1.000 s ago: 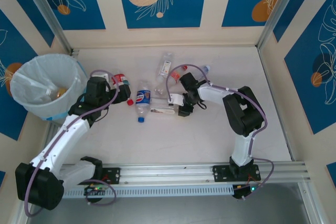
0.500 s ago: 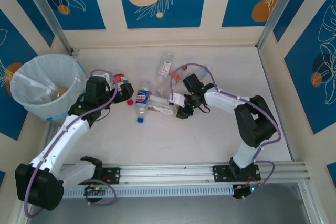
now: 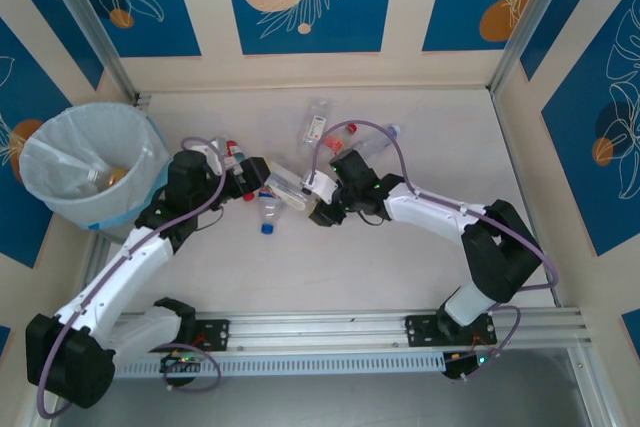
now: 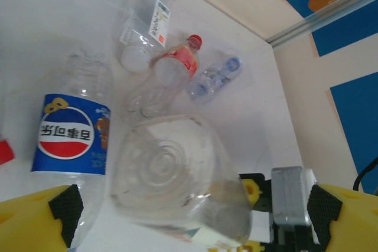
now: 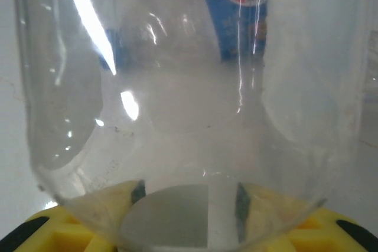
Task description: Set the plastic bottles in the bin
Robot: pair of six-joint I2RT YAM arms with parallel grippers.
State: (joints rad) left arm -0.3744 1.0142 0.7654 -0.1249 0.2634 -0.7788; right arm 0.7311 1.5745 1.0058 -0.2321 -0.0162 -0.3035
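- With the right end effector (image 3: 322,207), grips a clear bottle (image 3: 285,185): closed on one end of it, held tilted above the worktop (image 3: 420,257).
- Seen up close from the right wrist as clear bottle (image 5: 189,87) wall across the lens, with a blue Pepsi label blurred behind it.
- With the left end effector (image 3: 250,177), holds nothing: spread wide, just beside the free end of the clear bottle.
- From the left wrist, shows both yellow fingers (image 4: 23,222) far apart at the lower corners of the left end effector (image 4: 189,210), and the ribbed base of the clear bottle (image 4: 177,175) facing the camera between them.
- Behind that base, part of the right end effector (image 4: 289,199), grey and yellow.
- Lying on the worktop:
  - a Pepsi-labelled bottle (image 3: 268,209), below and beside the held one, blue cap toward the arms;
  - a red-capped bottle (image 3: 232,152), next to the left end effector;
  - farther back, a white-labelled bottle (image 3: 315,127), a red-labelled bottle (image 3: 343,137) and a blue-capped bottle (image 3: 385,135), close together.
- At the far left, the bin (image 3: 45,137), bag-lined, well apart from the held bottle, with clear plastic and something amber inside.
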